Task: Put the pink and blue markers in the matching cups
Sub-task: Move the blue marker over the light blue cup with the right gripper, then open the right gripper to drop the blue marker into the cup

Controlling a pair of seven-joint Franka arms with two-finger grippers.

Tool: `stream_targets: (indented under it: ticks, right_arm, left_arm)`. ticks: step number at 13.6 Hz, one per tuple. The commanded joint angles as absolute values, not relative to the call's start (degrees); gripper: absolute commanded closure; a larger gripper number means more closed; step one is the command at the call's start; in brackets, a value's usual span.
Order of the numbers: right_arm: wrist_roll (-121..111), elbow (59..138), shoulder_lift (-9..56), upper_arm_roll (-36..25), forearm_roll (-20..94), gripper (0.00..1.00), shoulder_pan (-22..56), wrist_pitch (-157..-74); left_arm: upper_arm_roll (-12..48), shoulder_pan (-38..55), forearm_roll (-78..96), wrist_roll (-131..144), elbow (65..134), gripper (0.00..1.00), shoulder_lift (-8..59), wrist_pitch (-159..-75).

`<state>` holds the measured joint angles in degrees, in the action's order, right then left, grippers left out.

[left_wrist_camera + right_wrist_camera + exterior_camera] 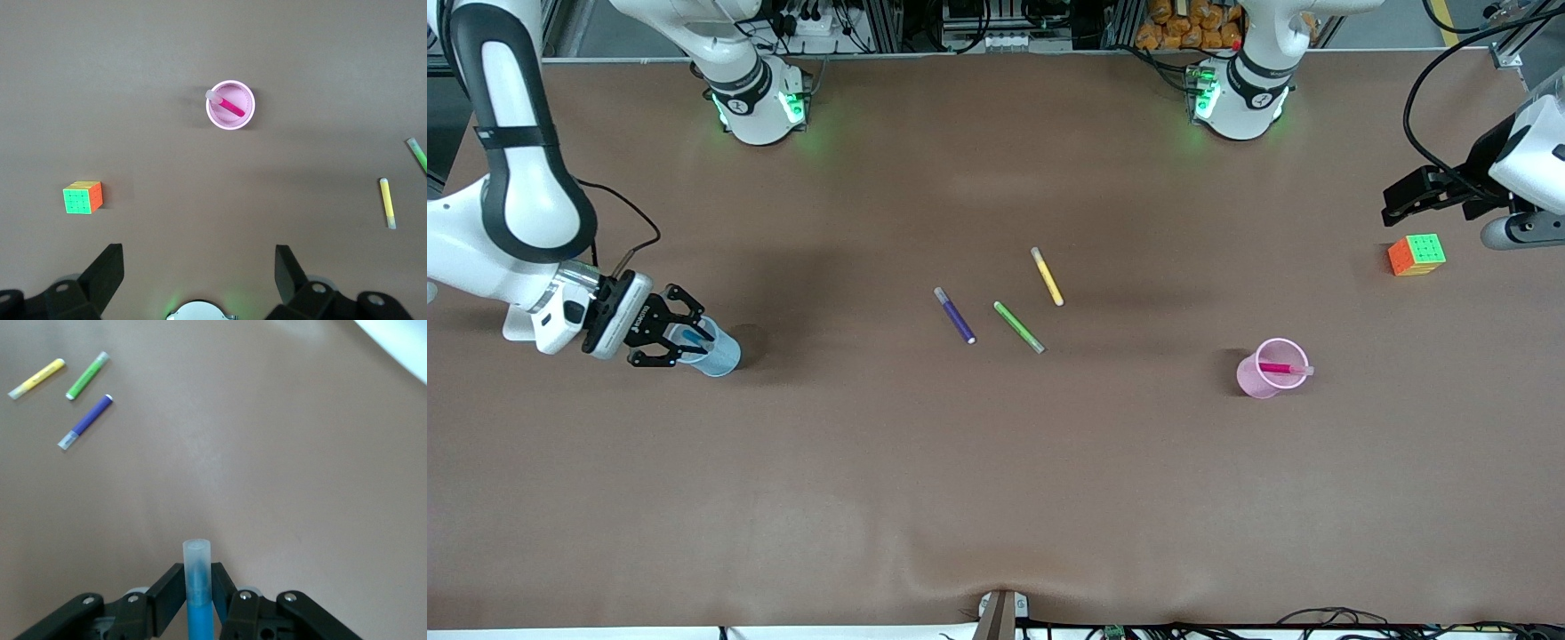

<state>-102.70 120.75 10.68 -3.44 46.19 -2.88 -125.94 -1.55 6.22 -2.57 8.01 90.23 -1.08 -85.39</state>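
Note:
My right gripper (680, 340) is shut on the blue marker (691, 338) and holds it over the mouth of the light blue cup (720, 356), which stands toward the right arm's end of the table. In the right wrist view the blue marker (198, 587) with its greyish cap sits between the fingers (172, 590); the cup is hidden there. The pink marker (1278, 367) rests inside the pale pink cup (1258, 380), its pale cap over the rim; cup (244, 115) and marker (230, 107) also show in the left wrist view. My left gripper (1394, 206) waits open and empty (198, 270) above the table's left-arm end.
A dark purple marker (955, 316), a green marker (1019, 327) and a yellow marker (1047, 276) lie loose mid-table. A colourful puzzle cube (1416, 254) sits near the left gripper, toward the left arm's end.

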Motion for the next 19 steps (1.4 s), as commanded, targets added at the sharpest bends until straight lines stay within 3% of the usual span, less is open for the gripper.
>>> stream_targets:
  ticks: [1, 19]
  right_arm:
    - [-110.19, 118.66, 11.51, -2.46, 49.21, 1.00, -5.09, -122.71]
    - [-136.92, 110.39, 25.13, -2.64, 52.47, 1.00, -16.25, -100.20]
  left_arm:
    - [-2.02, 5.89, -1.49, 6.85, 91.05, 0.00, -1.93, -86.13]
    - [-1.32, 4.39, -1.85, 4.57, 90.35, 0.00, -2.37, -84.99]
